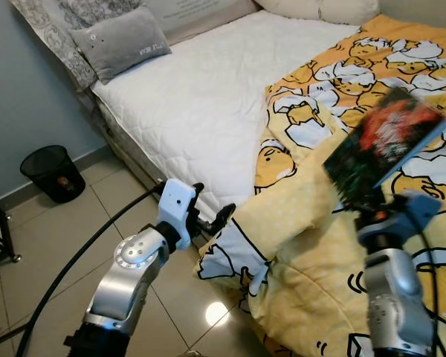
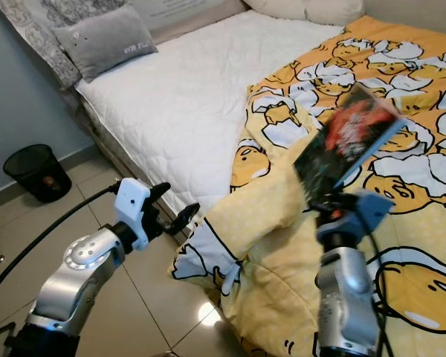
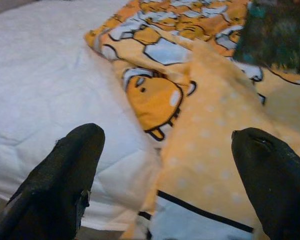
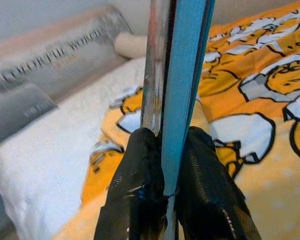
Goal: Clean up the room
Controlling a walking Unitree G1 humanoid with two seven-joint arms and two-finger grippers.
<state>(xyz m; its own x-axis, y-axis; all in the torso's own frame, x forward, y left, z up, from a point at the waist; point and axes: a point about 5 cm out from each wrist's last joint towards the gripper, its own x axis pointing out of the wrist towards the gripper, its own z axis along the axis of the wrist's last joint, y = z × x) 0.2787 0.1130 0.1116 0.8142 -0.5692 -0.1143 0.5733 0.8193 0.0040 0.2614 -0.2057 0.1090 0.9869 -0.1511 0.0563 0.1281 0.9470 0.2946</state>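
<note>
The book (image 1: 386, 141) is showing a glossy printed cover, pinched between matt black, rough-textured fingers (image 4: 135, 190). The duvet (image 1: 334, 245) is looking like soft matt cloth, the mattress (image 1: 208, 97) like quilted white fabric, while the floor tiles (image 1: 52, 238) are gleaming glossily.

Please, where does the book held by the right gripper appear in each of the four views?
Left eye view: book at right, above the yellow duvet.
Right eye view: right of centre.
Left wrist view: dark shape in a corner.
Right wrist view: edge-on between the fingers.
Shared landmark: the duvet.
</note>
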